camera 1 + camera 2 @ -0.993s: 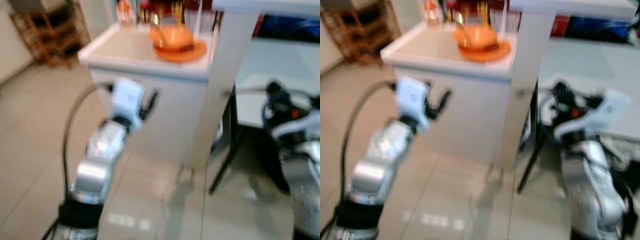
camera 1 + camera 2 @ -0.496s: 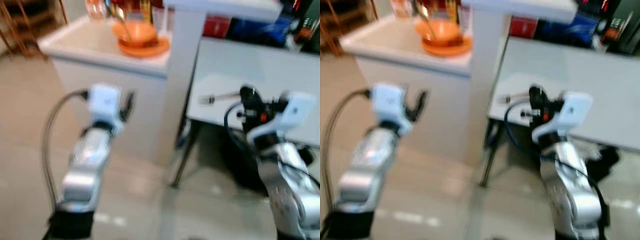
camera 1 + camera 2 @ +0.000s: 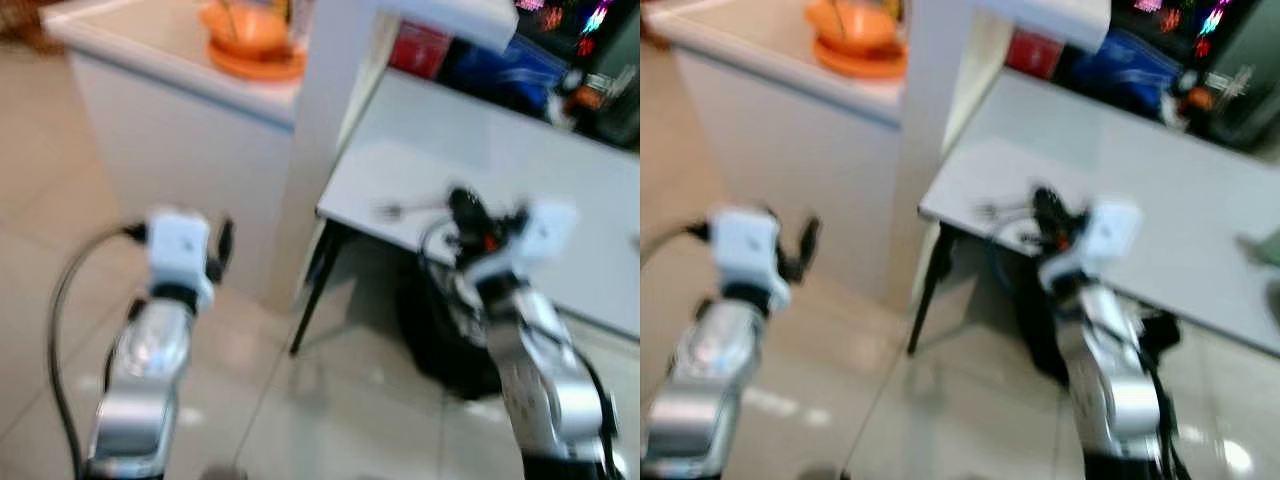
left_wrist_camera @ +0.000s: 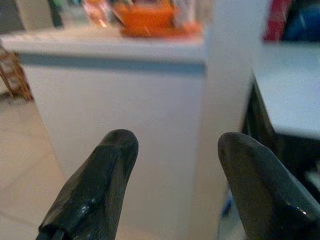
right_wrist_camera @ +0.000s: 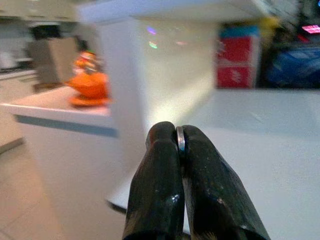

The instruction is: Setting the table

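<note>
My right gripper [image 3: 458,203] is shut on a thin metal utensil [image 3: 402,209] that looks like a fork, held over the near left corner of a white table [image 3: 520,150]. In the right wrist view a silver edge of the utensil [image 5: 180,140] is pinched between the two fingers of the right gripper [image 5: 178,132]. My left gripper [image 4: 177,142] is open and holds nothing, at table height in front of a white counter [image 4: 115,85]. On that counter sits an orange bowl on an orange plate [image 3: 252,40]. The frames are blurred.
A white pillar [image 3: 330,110] stands between the counter and the table. Red boxes [image 3: 420,48] and a blue bag [image 3: 500,75] line the table's far side. Something dark [image 3: 440,320] sits under the table beside its black leg [image 3: 310,300]. Pale tiled floor [image 3: 60,210] lies to my left.
The camera has swung right: the counter has slid to the upper left and the white table has come into view. The utensil stays in the right gripper; the left stays open.
</note>
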Available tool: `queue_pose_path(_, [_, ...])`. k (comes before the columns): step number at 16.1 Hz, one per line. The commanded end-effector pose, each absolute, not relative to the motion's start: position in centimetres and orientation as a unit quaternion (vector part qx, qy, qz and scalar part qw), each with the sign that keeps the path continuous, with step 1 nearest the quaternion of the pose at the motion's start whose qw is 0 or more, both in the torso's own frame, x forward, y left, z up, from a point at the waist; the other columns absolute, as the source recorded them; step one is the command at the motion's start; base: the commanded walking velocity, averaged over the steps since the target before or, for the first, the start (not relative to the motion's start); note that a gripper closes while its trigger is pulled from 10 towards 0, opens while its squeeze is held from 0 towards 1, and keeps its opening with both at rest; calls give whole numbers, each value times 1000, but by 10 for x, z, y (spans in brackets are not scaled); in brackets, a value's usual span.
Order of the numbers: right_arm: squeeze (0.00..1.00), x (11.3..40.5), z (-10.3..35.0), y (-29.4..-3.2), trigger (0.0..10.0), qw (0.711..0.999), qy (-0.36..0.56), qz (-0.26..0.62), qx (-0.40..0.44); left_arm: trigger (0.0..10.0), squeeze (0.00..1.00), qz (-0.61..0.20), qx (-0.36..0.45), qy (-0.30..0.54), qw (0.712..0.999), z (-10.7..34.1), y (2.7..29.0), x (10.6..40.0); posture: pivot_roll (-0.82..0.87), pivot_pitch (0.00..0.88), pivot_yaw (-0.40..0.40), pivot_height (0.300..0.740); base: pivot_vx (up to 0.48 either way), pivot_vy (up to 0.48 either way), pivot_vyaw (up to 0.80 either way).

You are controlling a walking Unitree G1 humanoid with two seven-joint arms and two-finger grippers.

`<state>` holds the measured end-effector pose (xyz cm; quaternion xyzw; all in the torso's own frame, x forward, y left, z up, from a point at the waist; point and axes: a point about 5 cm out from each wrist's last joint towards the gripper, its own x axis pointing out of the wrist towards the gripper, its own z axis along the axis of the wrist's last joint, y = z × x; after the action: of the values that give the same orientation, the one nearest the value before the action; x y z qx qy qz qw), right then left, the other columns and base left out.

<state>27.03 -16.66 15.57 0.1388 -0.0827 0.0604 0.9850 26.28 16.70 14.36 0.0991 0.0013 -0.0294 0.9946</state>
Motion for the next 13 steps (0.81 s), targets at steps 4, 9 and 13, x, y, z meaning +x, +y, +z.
queue_pose_path(4, [0, 253, 144, -195, 10000, 985, -81, -28, 147, 10000, 0, -94, 75, -23, 992, 150, 146, 273, 7, 39, -47, 740, 0, 0, 0])
queue_pose_path(9, [0, 256, 158, -203, 10000, 979, -116, -52, 158, 10000, 0, -123, 61, -59, 989, 164, 136, 282, 3, 34, -37, 740, 266, 0, -735])
queue_pose_path(13, [0, 260, 168, -210, 10000, 977, -130, -58, 156, 10000, 0, -127, 62, -61, 988, 163, 137, 281, 14, 33, -51, 740, 349, 0, -800])
